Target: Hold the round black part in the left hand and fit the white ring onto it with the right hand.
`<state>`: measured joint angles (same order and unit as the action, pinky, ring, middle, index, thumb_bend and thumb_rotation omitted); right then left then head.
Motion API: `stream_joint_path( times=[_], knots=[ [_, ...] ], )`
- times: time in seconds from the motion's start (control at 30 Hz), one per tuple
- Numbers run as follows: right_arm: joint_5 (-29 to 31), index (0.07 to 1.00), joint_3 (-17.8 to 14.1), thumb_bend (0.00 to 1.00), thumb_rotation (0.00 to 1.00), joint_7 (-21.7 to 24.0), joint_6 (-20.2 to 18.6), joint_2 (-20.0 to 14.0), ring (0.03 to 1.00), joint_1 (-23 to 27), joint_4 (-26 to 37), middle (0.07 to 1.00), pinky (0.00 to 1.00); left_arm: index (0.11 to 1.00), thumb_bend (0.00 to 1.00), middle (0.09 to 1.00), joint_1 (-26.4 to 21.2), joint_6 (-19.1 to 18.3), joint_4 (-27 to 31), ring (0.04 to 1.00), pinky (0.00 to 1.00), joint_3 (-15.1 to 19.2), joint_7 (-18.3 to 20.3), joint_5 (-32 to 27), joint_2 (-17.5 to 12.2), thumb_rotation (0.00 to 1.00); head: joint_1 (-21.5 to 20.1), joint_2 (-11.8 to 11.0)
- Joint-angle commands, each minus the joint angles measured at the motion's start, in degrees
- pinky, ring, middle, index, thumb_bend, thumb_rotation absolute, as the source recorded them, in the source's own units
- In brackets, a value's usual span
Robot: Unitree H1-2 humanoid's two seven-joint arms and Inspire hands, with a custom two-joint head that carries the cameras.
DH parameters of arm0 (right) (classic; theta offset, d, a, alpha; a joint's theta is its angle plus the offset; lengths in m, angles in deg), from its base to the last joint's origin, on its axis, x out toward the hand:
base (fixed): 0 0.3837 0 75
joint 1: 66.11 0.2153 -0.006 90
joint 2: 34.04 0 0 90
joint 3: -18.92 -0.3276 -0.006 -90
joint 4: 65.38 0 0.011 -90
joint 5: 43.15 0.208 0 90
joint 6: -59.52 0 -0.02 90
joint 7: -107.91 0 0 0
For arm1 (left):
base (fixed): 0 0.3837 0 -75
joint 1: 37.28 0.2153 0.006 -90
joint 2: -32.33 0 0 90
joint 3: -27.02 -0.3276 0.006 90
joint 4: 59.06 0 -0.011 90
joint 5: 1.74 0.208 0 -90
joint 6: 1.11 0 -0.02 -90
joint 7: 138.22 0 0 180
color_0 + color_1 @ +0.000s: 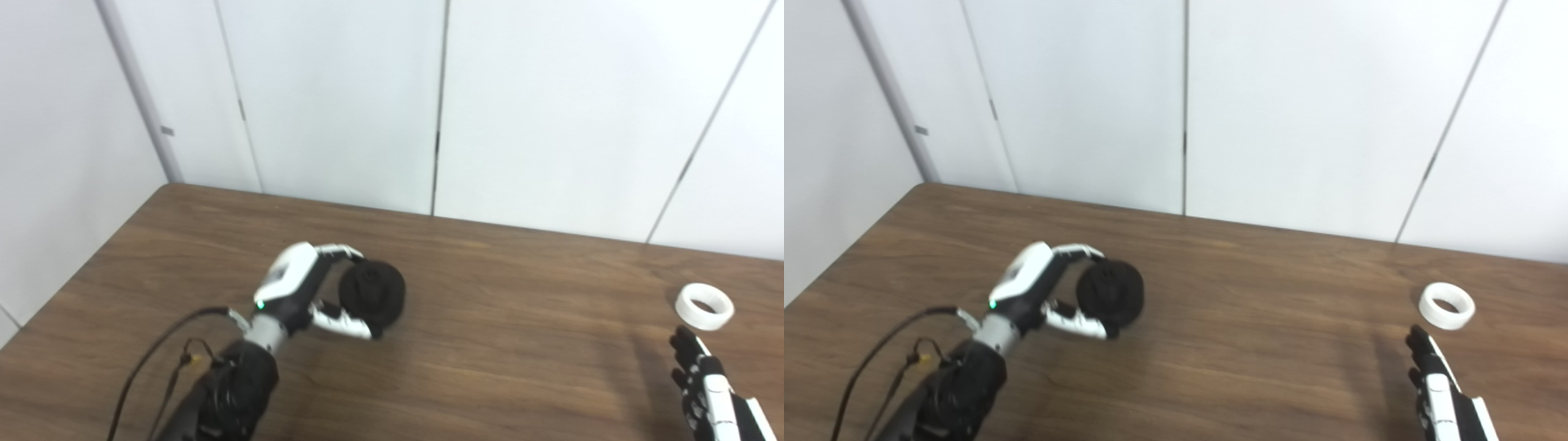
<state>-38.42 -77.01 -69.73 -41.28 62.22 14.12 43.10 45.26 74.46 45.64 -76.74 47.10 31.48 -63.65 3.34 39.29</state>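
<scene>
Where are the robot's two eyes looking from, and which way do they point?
Left eye view: sits on the head, looks down and forward at the brown wooden table; shows the left hand holding the round black part and the open right hand.
Right eye view: sits just beside it, facing the same way; everything appears shifted left.
Both share the small white ring lying on the table beyond the right hand, and the white panelled wall.
</scene>
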Motion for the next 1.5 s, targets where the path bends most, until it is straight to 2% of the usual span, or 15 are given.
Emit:
stream_joint_path(
  times=[0.0,0.23,0.63,0.83,1.1,1.2,1.4,1.47],
  knots=[
    [-0.3,0.931,0.1,0.55,1.0,-0.5,2.2,0.9,1.0,1.2,0.5,0.947,1.0,0.484,0.52,0.777,-0.5,2.0,2.6,0.867,1.0,-0.5,-0.5,1.7,1.0,0.06,-0.5,0.3],
    [-2.0,0.909,0.9,0.59,0.98,-1.2,2.7,1.4,0.991,1.6,0.1,0.934,1.0,0.483,0.52,0.765,3.6,6.7,2.8,0.861,1.0,-5.3,-0.7,4.3,5.3,0.06,-2.9,1.4],
    [-3.9,0.903,2.9,0.56,1.0,-2.5,1.6,2.2,0.97,1.8,1.4,0.919,0.99,0.483,0.52,0.771,7.3,10.5,0.6,0.856,0.99,-10.0,0.2,7.9,8.4,0.06,-7.5,3.7],
    [-4.1,0.891,3.4,0.56,0.99,-3.1,1.1,2.5,0.965,2.2,1.6,0.911,0.99,0.483,0.52,0.769,8.2,11.6,-0.3,0.848,0.99,-10.6,0.2,10.1,8.4,0.06,-8.5,4.8],
    [-4.2,0.884,4.0,0.58,0.99,-3.8,-0.4,2.8,0.969,2.5,2.7,0.911,1.0,0.484,0.52,0.775,8.7,13.4,-1.9,0.849,0.98,-9.2,0.6,10.1,7.5,0.06,-10.1,6.3],
    [-4.4,0.884,4.2,0.59,0.99,-4.0,-0.1,2.8,0.954,2.6,2.6,0.907,0.96,0.484,0.52,0.78,8.9,14.2,-2.3,0.854,0.98,-8.6,0.7,9.6,7.3,0.06,-10.6,6.4],
    [-4.0,0.886,4.2,0.59,0.98,-4.5,0.0,3.2,0.942,2.9,2.5,0.905,0.94,0.484,0.52,0.787,9.1,14.7,-2.8,0.864,1.0,-8.0,1.3,9.9,6.9,0.06,-14.8,6.7],
    [-3.8,0.885,4.2,0.61,0.98,-4.9,-0.4,3.4,0.95,3.1,2.7,0.906,0.97,0.484,0.52,0.788,9.1,14.6,-2.9,0.866,1.0,-7.7,1.7,9.7,6.8,0.06,-16.2,6.7]
  ],
)
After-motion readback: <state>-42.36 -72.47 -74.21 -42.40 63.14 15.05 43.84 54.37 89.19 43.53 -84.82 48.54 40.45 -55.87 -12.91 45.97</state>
